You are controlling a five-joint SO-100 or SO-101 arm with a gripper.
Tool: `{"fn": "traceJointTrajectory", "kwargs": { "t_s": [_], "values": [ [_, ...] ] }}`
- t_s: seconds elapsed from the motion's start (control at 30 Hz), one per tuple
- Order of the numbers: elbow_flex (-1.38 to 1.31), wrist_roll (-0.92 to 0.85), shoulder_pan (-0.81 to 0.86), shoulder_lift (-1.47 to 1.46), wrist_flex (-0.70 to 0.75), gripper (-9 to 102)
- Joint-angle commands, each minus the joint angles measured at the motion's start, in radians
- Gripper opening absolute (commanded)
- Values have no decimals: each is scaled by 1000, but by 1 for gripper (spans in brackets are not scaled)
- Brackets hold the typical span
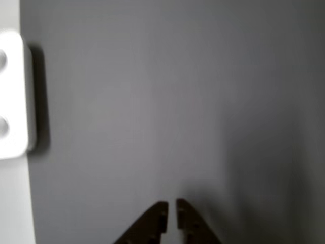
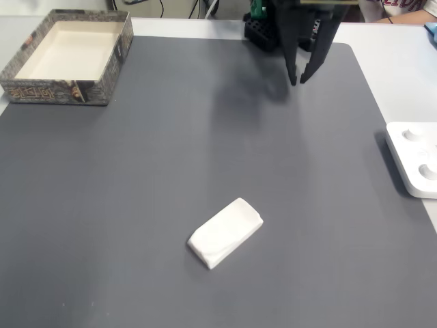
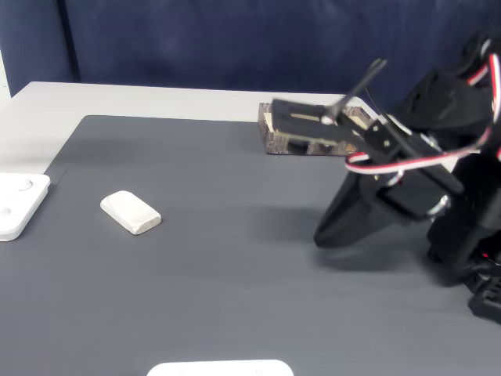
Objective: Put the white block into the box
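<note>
Tool point(image 2: 299, 80) suspended above the grey mat point(image 2: 171, 150), close to the arm base point(image 2: 259, 31), fingers pointing down. Jaws narrow: a thin slit between the tips, nothing held, confirmed in the other view point(image 1: 171, 213) where the two dark tips stand almost together over bare mat.

White block point(image 2: 225, 232) lying flat on the mat, well apart from the tool, out from the base and, in a fixed view, below and to the left of the tool. In a fixed view from the side point(image 3: 131, 211), block far to the left of the tool point(image 3: 333, 233), with open mat between. Long axis of the block diagonal in a fixed view, running from lower left to upper right, so oblique to the line from tool to block. Judgement: wrist rotation likely required so that the jaws close across the short sides.

Box point(image 2: 65, 58) at the far left corner beside the mat, open side up, interior bare. Box well apart from the block and from the tool, on the same side of the tool as the block in a fixed view. Partly masked by the arm in the side view point(image 3: 270, 133).

White slab with round buttons point(image 2: 413, 157) at the right edge of the counter point(image 2: 403, 75), on the opposite side of the tool from the block; seen also at the left edge of the other view point(image 1: 12, 94). Not part of the task.

Step in hand, by judgement: approach under way, reaching outward toward the block; jaws still shut, to be opened later.
</note>
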Motion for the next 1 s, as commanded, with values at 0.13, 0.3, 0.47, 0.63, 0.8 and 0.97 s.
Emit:
{"fn": "traceJointTrajectory", "kwargs": {
  "t_s": [0.13,0.3,0.47,0.63,0.8,0.97],
  "values": [
    [-383,77,38,-357,-25,-2],
    [-503,74,40,-514,-25,-2],
    [-594,72,41,-635,-25,-2],
    [-724,78,57,-765,-21,-2],
    [-896,84,69,-939,-17,-2],
    [-1060,86,72,-1111,-17,-2]
  ]
}}
